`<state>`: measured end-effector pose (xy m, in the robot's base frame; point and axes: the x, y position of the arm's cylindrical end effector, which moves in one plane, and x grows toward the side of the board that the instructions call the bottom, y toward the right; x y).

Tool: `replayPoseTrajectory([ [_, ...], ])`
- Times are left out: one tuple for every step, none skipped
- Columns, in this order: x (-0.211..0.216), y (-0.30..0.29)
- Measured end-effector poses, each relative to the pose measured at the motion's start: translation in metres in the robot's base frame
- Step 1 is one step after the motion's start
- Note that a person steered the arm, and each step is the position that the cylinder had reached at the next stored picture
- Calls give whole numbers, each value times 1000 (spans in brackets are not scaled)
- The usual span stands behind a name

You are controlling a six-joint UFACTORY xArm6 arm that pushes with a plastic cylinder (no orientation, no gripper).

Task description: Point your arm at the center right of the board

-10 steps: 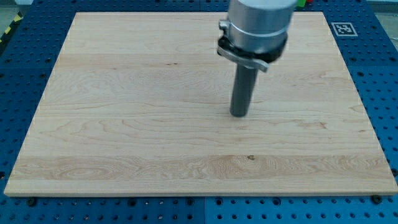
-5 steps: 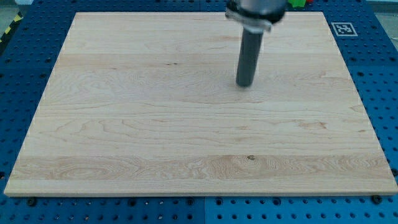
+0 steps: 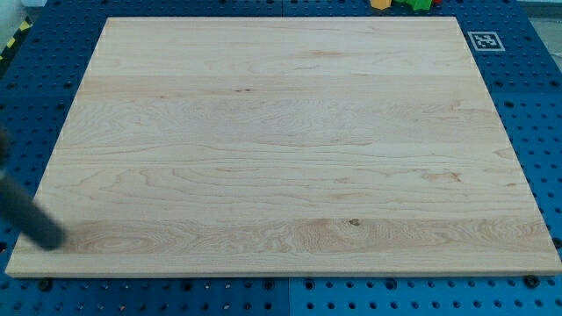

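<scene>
The wooden board [image 3: 281, 149] fills most of the view and has no blocks on it. My rod comes in from the view's left edge, blurred, and my tip [image 3: 55, 240] rests on the board near its bottom left corner. Past the board's top edge, only slivers of blocks show: an orange-yellow block [image 3: 379, 3] and a green block [image 3: 416, 3], their shapes cut off by the frame. My tip is far from both.
A black-and-white marker tag [image 3: 486, 40] sits just off the board's top right corner. A blue perforated table [image 3: 540, 105] surrounds the board on all sides.
The rod has left the upper middle of the board, where it was moving toward the view's top. Its tip is now at the bottom left corner. The blocks at the top edge are uncovered.
</scene>
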<state>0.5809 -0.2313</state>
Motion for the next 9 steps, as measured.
replayPoseTrajectory([
  [-99, 61],
  [-196, 114],
  [-231, 200],
  [-216, 262],
  [-192, 309],
  [-159, 329],
  [-184, 229],
  [-220, 220],
  [-220, 220],
])
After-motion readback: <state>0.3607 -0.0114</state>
